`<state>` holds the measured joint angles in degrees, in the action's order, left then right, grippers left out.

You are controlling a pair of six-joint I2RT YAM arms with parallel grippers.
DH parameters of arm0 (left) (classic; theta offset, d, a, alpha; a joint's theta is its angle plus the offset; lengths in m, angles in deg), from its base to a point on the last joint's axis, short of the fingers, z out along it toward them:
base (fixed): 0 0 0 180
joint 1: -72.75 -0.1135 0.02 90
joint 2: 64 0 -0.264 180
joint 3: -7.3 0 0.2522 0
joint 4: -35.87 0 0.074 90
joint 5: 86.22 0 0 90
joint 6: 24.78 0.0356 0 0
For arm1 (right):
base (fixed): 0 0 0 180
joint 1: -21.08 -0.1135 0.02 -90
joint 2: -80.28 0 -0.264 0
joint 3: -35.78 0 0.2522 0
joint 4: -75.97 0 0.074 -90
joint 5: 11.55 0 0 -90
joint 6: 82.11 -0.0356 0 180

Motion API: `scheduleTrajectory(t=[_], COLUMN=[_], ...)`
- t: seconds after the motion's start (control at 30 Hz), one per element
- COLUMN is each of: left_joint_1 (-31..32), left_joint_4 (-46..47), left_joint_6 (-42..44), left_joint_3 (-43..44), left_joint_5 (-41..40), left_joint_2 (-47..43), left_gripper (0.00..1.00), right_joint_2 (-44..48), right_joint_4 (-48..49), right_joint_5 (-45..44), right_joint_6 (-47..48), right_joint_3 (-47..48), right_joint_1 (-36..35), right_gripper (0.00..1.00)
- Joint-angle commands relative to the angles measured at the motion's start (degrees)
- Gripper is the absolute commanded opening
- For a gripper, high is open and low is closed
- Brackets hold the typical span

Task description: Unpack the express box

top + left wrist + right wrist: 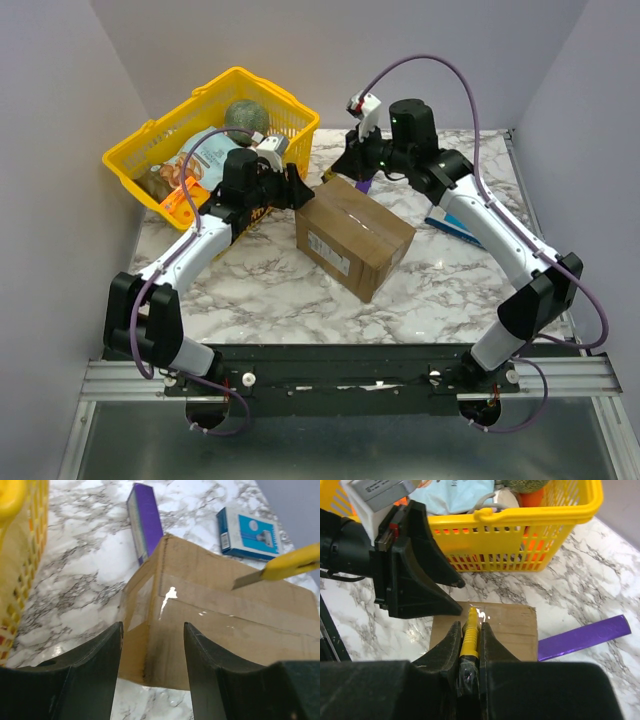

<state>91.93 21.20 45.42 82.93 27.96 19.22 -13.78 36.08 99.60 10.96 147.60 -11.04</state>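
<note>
Top view, brown box: The brown box point(355, 238) lay shut on the table point(260, 285), with its flaps down.
Top view, grippers: The left gripper point(300, 190) was at the brown box's far left corner. The right gripper point(347, 167) was just behind the brown box's far edge.
Top view, basket: A full yellow basket point(238, 72) stood near the brown box, on its far left.
Left wrist view, jaws: The left gripper's jaws stood apart, and a corner of the brown box showed between them. I could not tell if they touched it.
Left wrist view, knife: The yellow knife point(295, 562) had its blade tip right by the tape point(240, 605) on top of the brown box.
Left wrist view, other boxes: A purple box point(145, 520) lay just behind the brown box. A blue box point(248, 532) lay further behind it.
Right wrist view, jaws: The right gripper's jaws were pressed tight on the knife, above the brown box.
Risk, sliding: The brown box could slide when the blade pushed, because nothing looked to be holding it.
Risk, deep cut: A hard push could send the blade down into whatever was inside.
Risk, bump: The blade pointed at the left gripper, so a long cut could hit it.
Risk, slip: The thin knife could twist in the jaws and leave the tape.
</note>
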Motion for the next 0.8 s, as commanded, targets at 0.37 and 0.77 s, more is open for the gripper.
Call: scheduleTrajectory(t=[0.37,0.77], left_joint_1=[-0.1,-0.1], left_joint_4=[3.7,3.6], left_joint_6=[-2.8,-2.8], left_joint_3=[-3.5,-3.5], left_joint_5=[3.1,3.0], left_joint_2=[1.5,2.4], left_gripper=[0.56,0.55], right_joint_2=[-3.8,-5.2], right_joint_4=[4.4,6.4], right_joint_5=[-4.3,-4.5], right_joint_6=[4.1,4.4], right_joint_3=[0.1,-1.4], right_joint_1=[-2.3,-3.6], right_gripper=[0.0,0.0])
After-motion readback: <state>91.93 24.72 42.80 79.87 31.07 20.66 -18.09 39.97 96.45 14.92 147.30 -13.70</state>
